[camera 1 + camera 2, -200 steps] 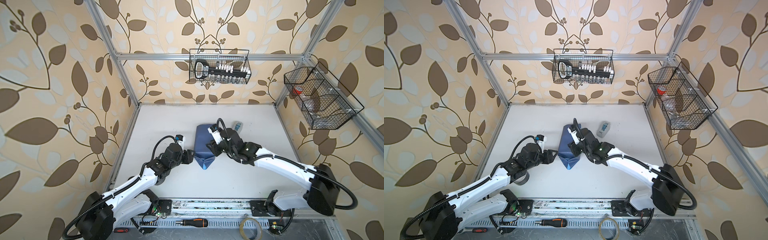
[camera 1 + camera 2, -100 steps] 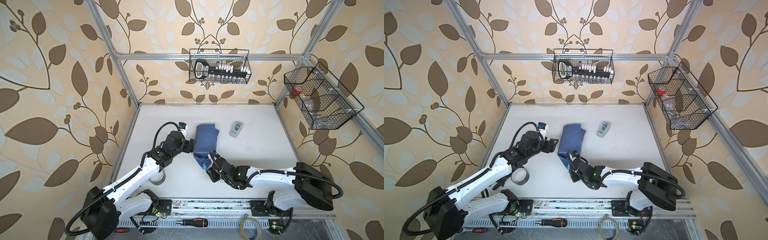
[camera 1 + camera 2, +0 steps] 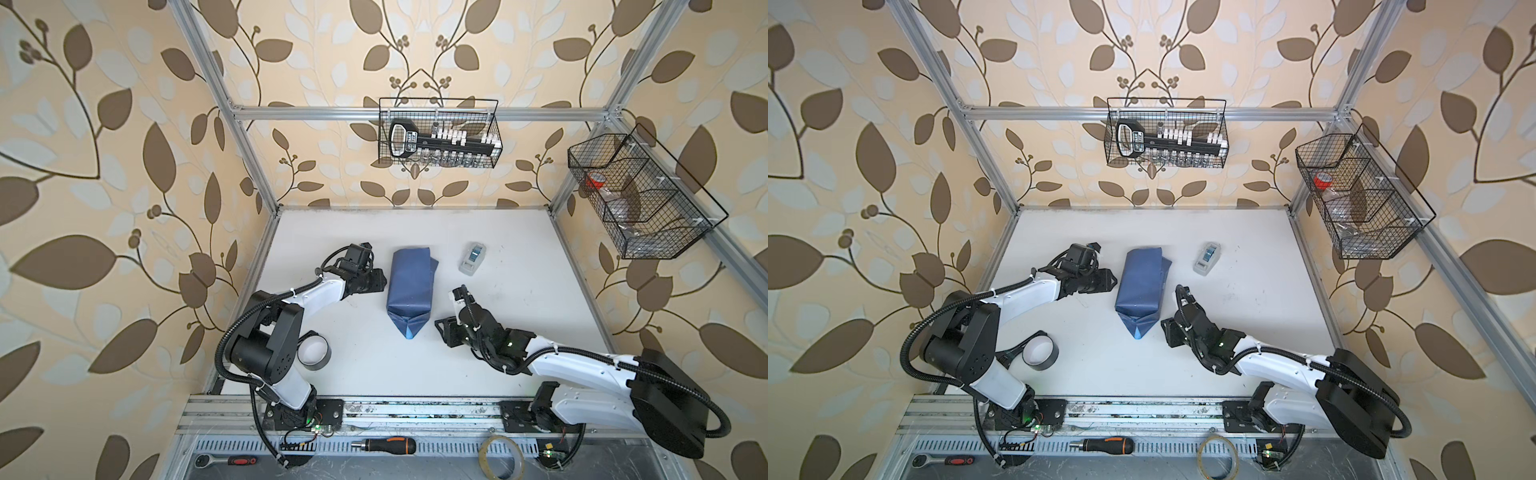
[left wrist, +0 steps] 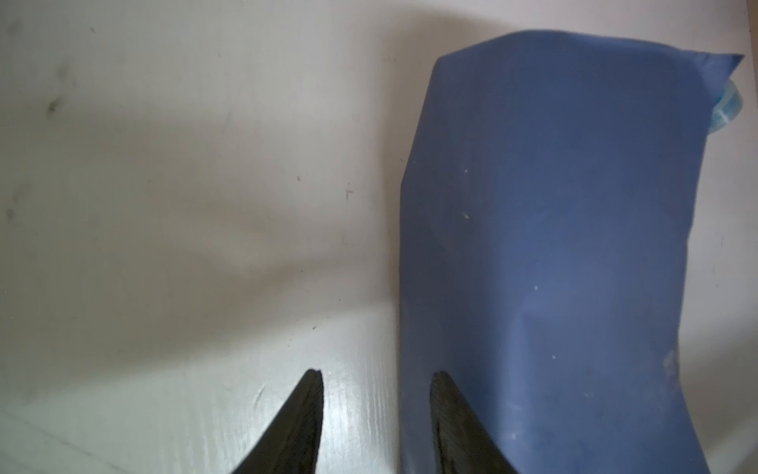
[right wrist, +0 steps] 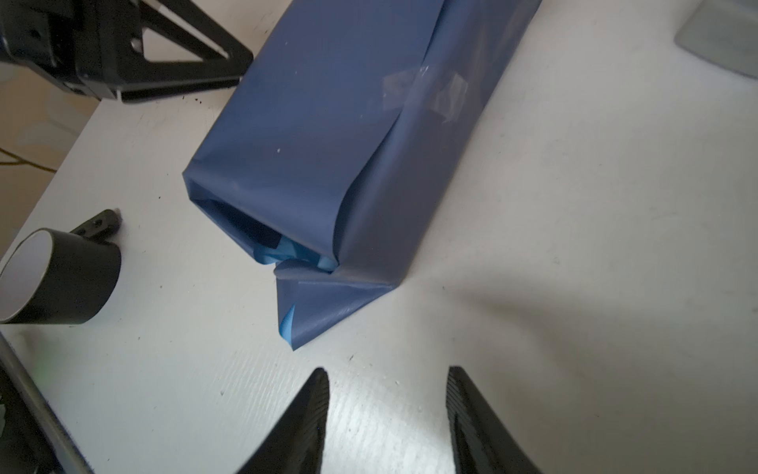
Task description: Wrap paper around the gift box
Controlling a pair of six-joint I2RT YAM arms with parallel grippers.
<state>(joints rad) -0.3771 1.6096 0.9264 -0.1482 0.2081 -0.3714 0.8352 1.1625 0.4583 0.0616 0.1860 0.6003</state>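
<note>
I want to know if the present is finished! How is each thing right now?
paper: wrapped round the box, seam taped, near end not closed, folded to a point.
gift box: almost hidden inside the paper; a dark bit shows at the open end.
left gripper: open, empty, beside the paper.
right gripper: open, empty, clear of the paper.
tape dispenser: lying apart, nothing touching it.
black tape roll: lying flat, hole up.

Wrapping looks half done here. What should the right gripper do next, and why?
Probably ease the right gripper forward to pinch the pointed flap. It stands open and empty, aimed at that flap, which lies flat on the table while that end of the paper gapes, untaped.
</note>
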